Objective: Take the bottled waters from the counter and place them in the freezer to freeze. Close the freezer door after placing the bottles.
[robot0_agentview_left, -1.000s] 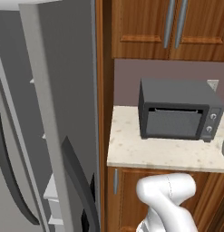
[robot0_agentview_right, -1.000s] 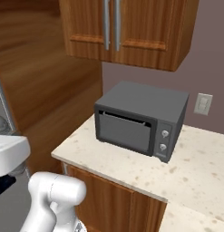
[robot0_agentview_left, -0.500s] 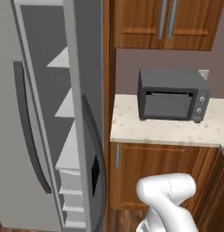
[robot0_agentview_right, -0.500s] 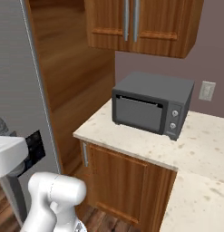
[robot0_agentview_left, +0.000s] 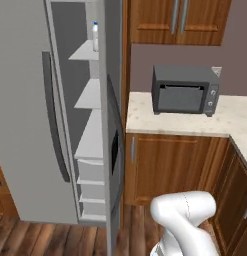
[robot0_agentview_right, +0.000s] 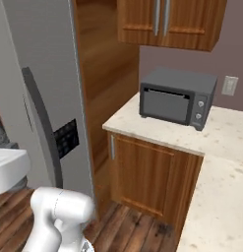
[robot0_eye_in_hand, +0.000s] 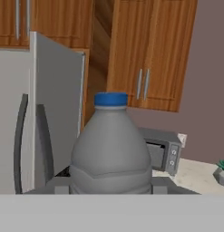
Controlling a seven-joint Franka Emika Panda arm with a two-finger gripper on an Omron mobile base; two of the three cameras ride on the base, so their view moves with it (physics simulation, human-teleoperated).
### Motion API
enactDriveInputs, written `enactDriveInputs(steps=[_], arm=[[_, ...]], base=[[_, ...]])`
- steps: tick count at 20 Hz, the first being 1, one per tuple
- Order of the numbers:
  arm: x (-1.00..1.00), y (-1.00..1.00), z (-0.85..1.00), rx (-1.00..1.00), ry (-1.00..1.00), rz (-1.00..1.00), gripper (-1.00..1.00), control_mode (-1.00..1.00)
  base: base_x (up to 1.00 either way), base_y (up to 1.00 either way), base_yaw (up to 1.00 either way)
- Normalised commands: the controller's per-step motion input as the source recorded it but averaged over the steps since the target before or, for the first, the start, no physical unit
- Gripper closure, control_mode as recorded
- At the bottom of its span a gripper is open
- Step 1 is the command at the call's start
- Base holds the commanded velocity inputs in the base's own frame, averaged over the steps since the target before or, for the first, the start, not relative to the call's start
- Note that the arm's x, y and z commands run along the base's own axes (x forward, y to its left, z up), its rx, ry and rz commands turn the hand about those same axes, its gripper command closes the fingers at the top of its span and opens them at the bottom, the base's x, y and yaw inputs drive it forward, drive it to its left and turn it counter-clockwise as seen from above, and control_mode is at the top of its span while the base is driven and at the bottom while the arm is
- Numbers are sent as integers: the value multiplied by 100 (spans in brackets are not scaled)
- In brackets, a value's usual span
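So the tool is clamped on the smoky grey plastic bottle with a blue cap [robot0_eye_in_hand: 110, 149]. Beyond it, the tall grey freezer door [robot0_eye_in_hand: 57, 113] stands open, dark grey microwave [robot0_eye_in_hand: 162, 147] behind.

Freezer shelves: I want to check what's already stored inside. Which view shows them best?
The left base view: the freezer door stands open, showing the pale shelves, with one blue-capped bottle on the top shelf. The right base view gives the door's outer face, hiding the shelves. The hand view shows fridge doors behind the held bottle.
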Motion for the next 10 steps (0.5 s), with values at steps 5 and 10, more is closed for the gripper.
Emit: enactDriveInputs(steps=[5, 10], arm=[[0, 0, 0, 0, 0, 0, 100, 100], [0, 0, 0, 0, 0, 0, 100, 100]], base=[[-38, 83, -5], [-11, 98, -11]])
